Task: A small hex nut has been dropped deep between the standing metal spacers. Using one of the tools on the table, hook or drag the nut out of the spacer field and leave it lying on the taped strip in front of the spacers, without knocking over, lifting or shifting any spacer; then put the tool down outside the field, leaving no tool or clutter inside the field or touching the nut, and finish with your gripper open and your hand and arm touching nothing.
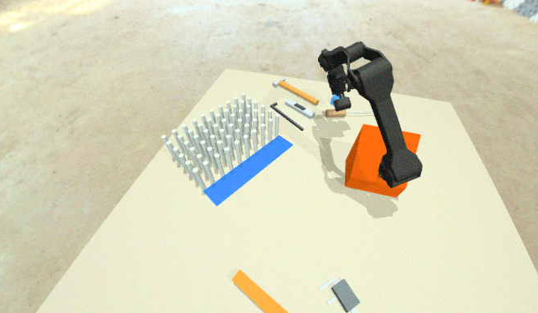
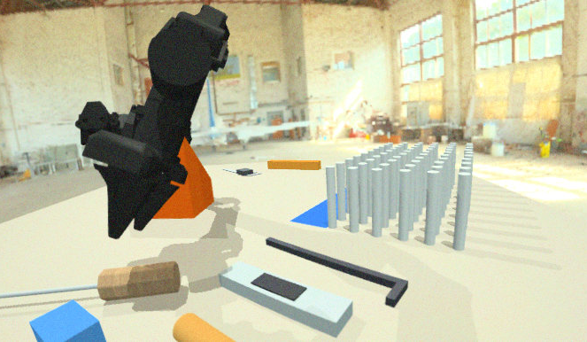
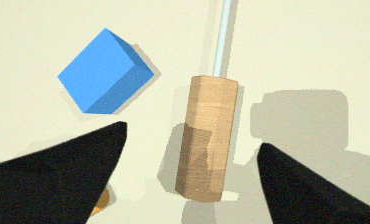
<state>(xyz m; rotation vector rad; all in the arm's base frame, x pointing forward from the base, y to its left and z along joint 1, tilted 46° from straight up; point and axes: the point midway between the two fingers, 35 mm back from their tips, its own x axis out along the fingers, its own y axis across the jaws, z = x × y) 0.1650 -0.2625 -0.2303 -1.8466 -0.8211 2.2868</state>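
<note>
Two fingers of the pincer (image 1: pixel 342 104) (image 2: pixel 126 233) (image 3: pixel 193 135) are standing wide apart, well open though short of fully so, and holding nothing; they are hanging above the wooden handle (image 1: pixel 335 113) (image 2: pixel 155 280) (image 3: pixel 208 140), which is lying between them in the wrist view. The step in hand is probably becoming a grasp of that handle, so good work means centring first, since the handle is appearing closer to the right-hand finger in that view, then lowering straight and closing squarely across the grain. Its thin shaft (image 1: pixel 359 113) (image 2: pixel 42 292) (image 3: pixel 221 40) is pointing away from the spacers, so a wide turn is likely awaiting it after the lift. Just beside it, the blue block (image 1: pixel 335 98) (image 2: pixel 66 325) (image 3: pixel 98 72) is sitting where a drifting finger could be nudging it. Farther on, the black hooked bar (image 1: pixel 288 117) (image 2: pixel 330 259) is lying flat, perhaps offering a surer hook. Beyond, the metal spacers (image 1: pixel 236 152) (image 2: pixel 404 205) are standing upright beside the blue strip (image 1: pixel 250 170) (image 2: pixel 314 214); the nut isn't showing in any view, so its exact place is remaining unclear.
</note>
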